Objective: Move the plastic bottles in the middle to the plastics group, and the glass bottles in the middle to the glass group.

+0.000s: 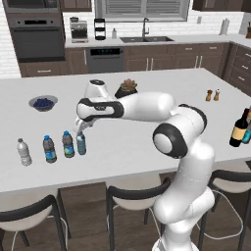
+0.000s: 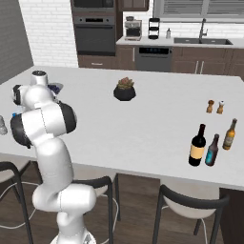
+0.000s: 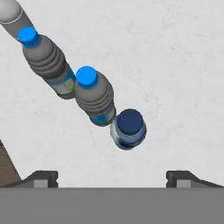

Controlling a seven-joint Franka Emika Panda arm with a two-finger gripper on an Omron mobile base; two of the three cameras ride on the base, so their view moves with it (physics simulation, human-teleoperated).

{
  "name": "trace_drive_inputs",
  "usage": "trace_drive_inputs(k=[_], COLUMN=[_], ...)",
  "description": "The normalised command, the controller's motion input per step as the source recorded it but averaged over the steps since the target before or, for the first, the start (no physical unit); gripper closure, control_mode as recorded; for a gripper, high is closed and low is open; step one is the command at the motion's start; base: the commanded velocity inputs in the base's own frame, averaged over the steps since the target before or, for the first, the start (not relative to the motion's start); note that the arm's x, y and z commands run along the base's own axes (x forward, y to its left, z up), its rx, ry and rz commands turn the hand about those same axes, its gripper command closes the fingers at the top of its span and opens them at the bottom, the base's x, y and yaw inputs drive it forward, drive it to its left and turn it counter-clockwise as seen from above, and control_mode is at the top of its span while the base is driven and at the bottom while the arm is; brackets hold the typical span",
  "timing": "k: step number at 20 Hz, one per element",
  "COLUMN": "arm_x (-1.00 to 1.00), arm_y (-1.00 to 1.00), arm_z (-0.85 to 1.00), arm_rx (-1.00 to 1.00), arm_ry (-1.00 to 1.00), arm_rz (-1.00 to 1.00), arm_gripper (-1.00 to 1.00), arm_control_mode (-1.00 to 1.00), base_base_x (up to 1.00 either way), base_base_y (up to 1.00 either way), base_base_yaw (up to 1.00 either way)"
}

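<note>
My gripper hangs open just above the pale blue plastic bottle, which stands upright on the counter. In the hand view the gripper has wide-spread tips, and this dark-capped bottle is beyond them, untouched. Beside it stands the dark grey plastic bottle. The plastics group continues the row leftward: a grey blue-capped bottle and a clear white-capped bottle. The dark wine bottle stands far right beside the glass group's teal bottle and amber bottle.
A potted plant sits mid-counter and a bowl of blueberries at the left. Salt and pepper shakers stand behind the glass bottles. Stools line the counter's near edge.
</note>
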Motion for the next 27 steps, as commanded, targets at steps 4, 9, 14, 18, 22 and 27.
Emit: trace_drive_inputs(k=[4, 9, 14, 18, 22, 27], arm_x=[-1.00, -1.00, -0.93, -0.69, -0.67, -0.47], arm_y=[-0.80, -0.82, -0.45, -0.31, -0.33, -0.19], arm_z=[0.00, 0.00, 0.08, 0.65, 0.99, 1.00], arm_rx=[0.08, 0.11, 0.07, 0.00, -0.03, -0.15], arm_ry=[-0.01, -0.06, -0.03, 0.02, -0.05, -0.17], arm_rz=[-0.12, -0.16, -0.12, -0.14, -0.20, -0.27], arm_gripper=[-1.00, -1.00, -1.00, -1.00, -1.00, -1.00], arm_control_mode=[-1.00, -1.00, -1.00, -1.00, -1.00, -1.00], base_base_x=[0.00, 0.00, 0.00, 0.00, 0.00, 0.00], base_base_y=[0.00, 0.00, 0.00, 0.00, 0.00, 0.00], base_base_yaw=[0.00, 0.00, 0.00, 0.00, 0.00, 0.00])
